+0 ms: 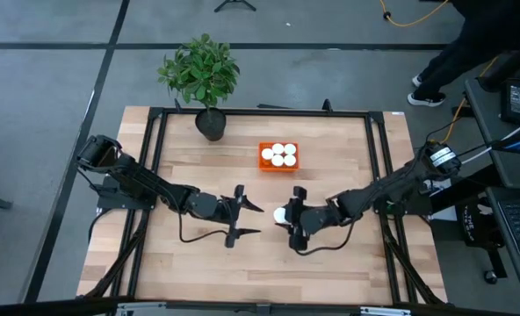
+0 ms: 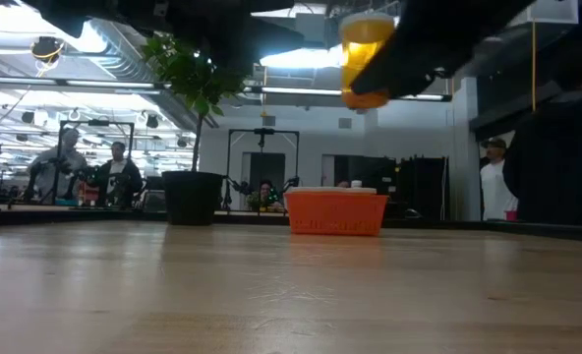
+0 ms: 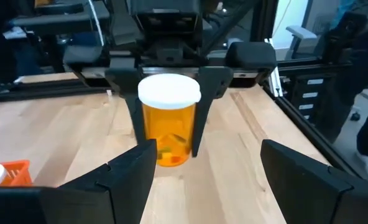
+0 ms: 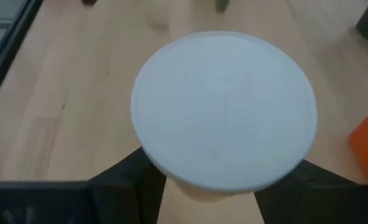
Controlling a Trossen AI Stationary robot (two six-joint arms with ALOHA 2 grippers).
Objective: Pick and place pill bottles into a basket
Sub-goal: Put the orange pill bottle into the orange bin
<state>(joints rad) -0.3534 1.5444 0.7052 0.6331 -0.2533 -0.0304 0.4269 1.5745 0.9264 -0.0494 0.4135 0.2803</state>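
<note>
Left gripper (image 1: 247, 219) observed at table centre-left, fingers spread wide and holding nothing. Right gripper (image 1: 288, 217) noted just beside it toward the right, clamped on one pill bottle (image 1: 280, 214), white cap up, lifted clear of the wooden table (image 1: 198, 263). Basket (image 1: 278, 157) found farther back near the plant pot (image 1: 211, 123), with five pill bottles (image 1: 278, 154) standing inside
</note>
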